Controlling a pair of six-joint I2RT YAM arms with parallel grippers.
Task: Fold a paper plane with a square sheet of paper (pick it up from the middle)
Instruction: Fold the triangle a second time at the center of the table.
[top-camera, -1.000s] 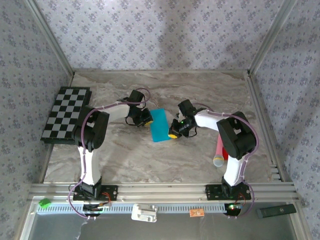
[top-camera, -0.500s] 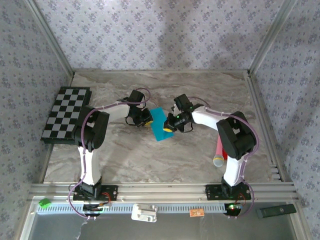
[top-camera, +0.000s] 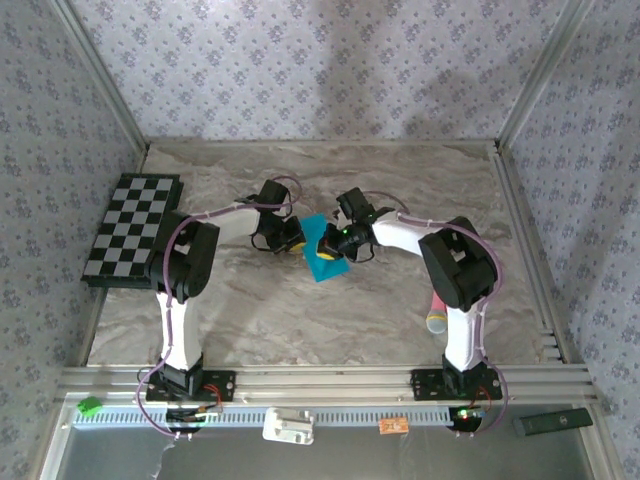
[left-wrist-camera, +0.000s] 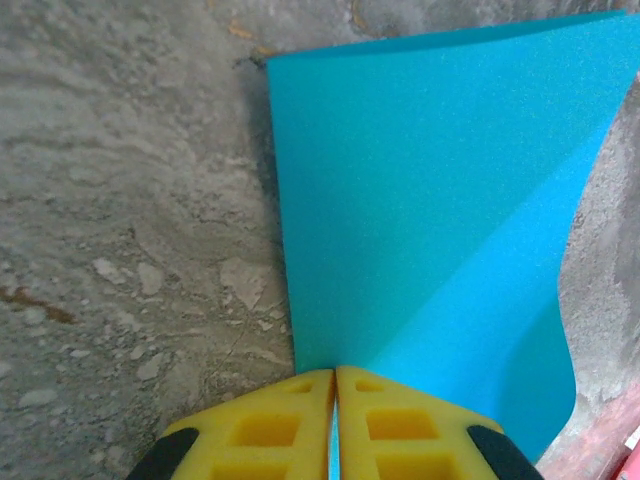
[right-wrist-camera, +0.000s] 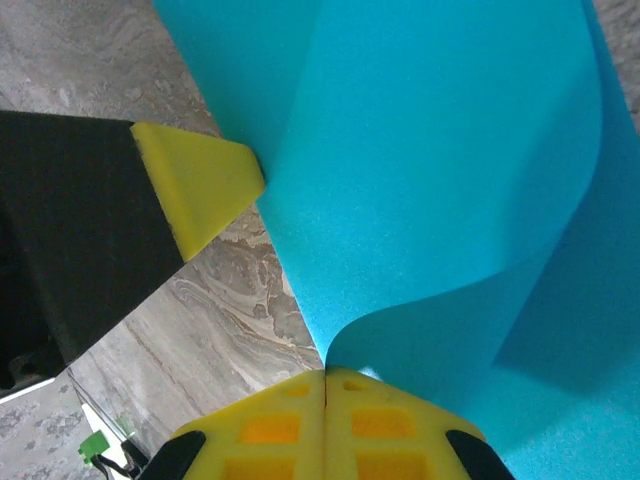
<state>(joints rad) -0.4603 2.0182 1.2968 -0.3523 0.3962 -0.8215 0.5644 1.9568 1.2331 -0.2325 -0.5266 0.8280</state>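
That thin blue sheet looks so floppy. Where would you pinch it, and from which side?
Probably at a thin edge, coming in low from the side. The square sheet of paper is thin and limp, so only its edges can be pinched. The left gripper pinches one edge that way, the right gripper the opposite edge, which curls up over the sheet.

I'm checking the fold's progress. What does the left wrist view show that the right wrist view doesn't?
Left wrist: the left claw pinching the square sheet of paper at its edge, with its far corner and the marble table beside it. Right wrist: the right claw pinching the sheet where it bows into a curl, the left claw's fingertip at its edge. Both: teal paper clamped between shut yellow fingers.
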